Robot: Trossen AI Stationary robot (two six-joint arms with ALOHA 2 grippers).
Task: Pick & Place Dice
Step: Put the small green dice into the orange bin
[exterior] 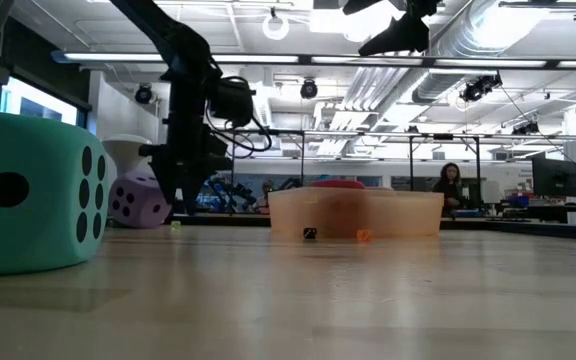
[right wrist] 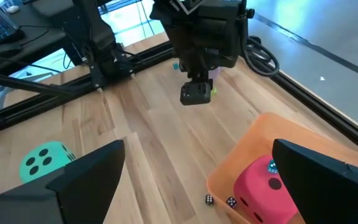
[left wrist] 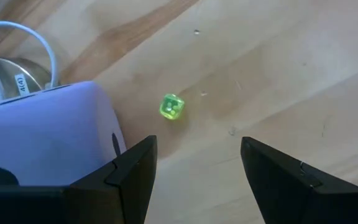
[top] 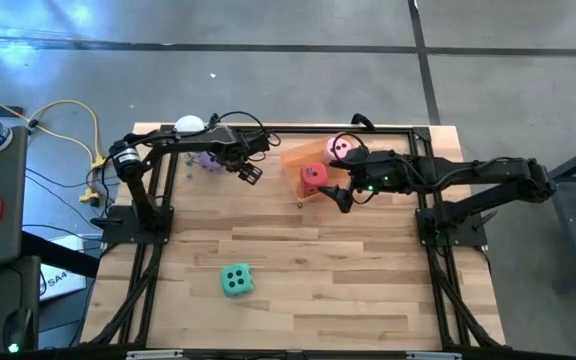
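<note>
High view first: a translucent orange tray (top: 303, 156) sits at the far middle of the wooden table (top: 368, 290), a white round-topped cup (top: 189, 126) stands at the far left corner, and yellow cables trail off the table's left side. In the low view a person sits far back in the room, behind the tray.

The pink die (top: 340, 149) lies in the tray, the red die (top: 313, 177) at the tray's near edge. The purple die (top: 207, 159) rests by the cup, beneath the left arm. The green-teal die (top: 236, 281) sits alone, well toward the near edge.

The left gripper (left wrist: 197, 165) hangs over bare wood just beside the purple die, fingers partly spread and empty; a tiny bright green die (left wrist: 171, 107) lies ahead of them. The right gripper (right wrist: 194, 180) hovers at the tray's edge beside the red die, fingers spread wide, gripping nothing.
</note>
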